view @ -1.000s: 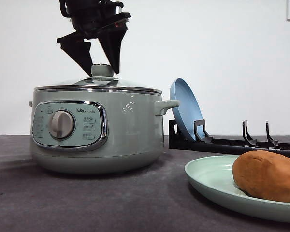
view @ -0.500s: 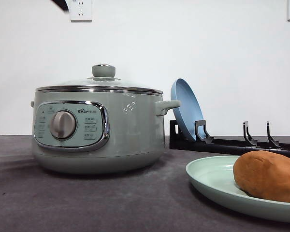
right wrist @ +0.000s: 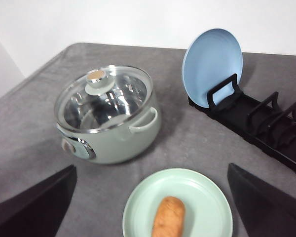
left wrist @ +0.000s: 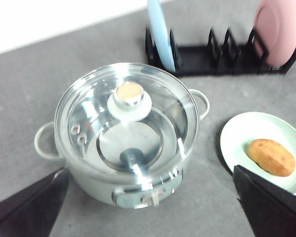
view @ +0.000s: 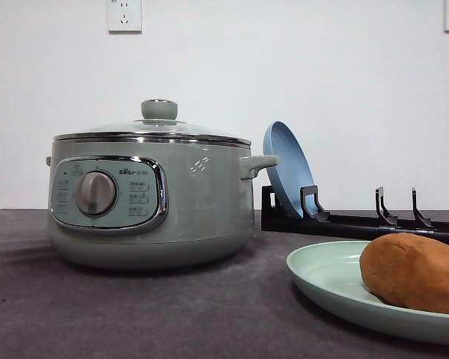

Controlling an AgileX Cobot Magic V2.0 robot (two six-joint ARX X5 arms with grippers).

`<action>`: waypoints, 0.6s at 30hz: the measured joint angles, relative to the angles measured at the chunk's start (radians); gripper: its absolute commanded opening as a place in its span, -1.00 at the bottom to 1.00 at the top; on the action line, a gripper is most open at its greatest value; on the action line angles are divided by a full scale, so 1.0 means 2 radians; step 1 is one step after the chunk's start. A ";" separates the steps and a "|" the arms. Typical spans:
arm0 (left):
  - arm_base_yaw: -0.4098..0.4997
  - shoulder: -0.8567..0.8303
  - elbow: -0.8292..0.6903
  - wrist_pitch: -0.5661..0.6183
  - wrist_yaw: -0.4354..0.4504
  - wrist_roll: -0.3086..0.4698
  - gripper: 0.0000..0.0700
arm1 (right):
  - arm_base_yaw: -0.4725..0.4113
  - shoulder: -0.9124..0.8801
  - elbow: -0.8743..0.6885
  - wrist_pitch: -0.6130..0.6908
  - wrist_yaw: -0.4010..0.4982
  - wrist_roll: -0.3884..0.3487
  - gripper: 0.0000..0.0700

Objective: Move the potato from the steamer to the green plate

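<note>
Your potato (right wrist: 168, 217) already lies on the green plate (right wrist: 207, 197), beside the lidded steamer (right wrist: 108, 123). It looks firm, hefty and matte: grip across its middle. Both hands are spread wide, holding nothing.

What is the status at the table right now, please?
Both grippers open, empty, above the table. Potato on green plate. Steamer lidded. Nothing in the way.
</note>
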State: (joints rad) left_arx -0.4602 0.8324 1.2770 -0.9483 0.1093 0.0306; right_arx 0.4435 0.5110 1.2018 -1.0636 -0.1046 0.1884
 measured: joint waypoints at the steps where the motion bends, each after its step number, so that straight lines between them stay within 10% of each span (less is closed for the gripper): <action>1: 0.000 -0.029 -0.031 0.010 0.000 -0.005 0.93 | 0.000 0.000 0.000 -0.008 0.001 -0.005 0.77; 18: 0.000 -0.209 -0.138 0.018 0.000 -0.082 0.93 | 0.000 0.000 0.000 -0.027 -0.007 -0.029 0.77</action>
State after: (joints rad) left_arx -0.4602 0.4153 1.0019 -0.9130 0.1101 -0.1341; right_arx 0.4435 0.5110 1.2018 -1.1179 -0.1190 0.1296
